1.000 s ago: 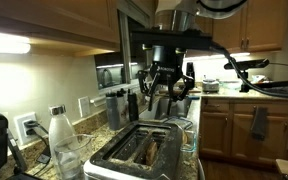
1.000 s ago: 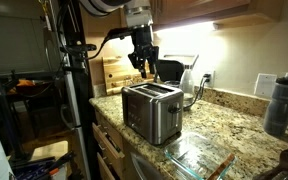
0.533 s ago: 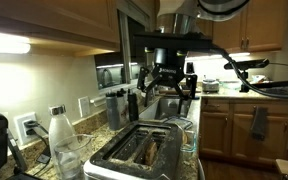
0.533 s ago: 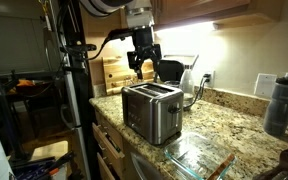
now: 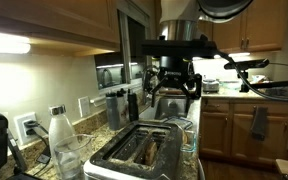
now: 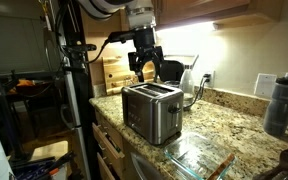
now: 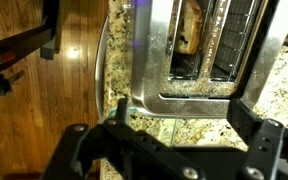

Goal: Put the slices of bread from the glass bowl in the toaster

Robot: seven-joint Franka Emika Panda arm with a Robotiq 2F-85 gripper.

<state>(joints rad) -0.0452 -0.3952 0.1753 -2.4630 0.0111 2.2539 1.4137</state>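
The silver toaster [image 5: 106, 162] [image 6: 152, 112] stands on the granite counter. A brown slice of bread [image 5: 150, 150] [image 7: 189, 25] sits in one of its slots. My gripper [image 5: 172, 88] [image 6: 146, 72] [image 7: 182, 108] hangs open above the toaster with nothing between its fingers. The glass bowl [image 5: 189, 138] [image 6: 189, 156] stands on the counter just past the toaster's end, and the wrist view shows its rim [image 7: 108, 60]. I cannot tell what lies in it.
A bottle with a white top [image 5: 59, 132] and a clear drinking glass [image 5: 70, 156] stand by the wall next to the toaster. A grey bottle [image 6: 114, 72] and a dark bottle [image 6: 275, 102] stand on the counter. The counter's edge [image 6: 109, 120] drops to a wooden floor [image 7: 69, 50].
The jaws have spread from partly closed to wide open. The gripper has moved a little sideways above the toaster.
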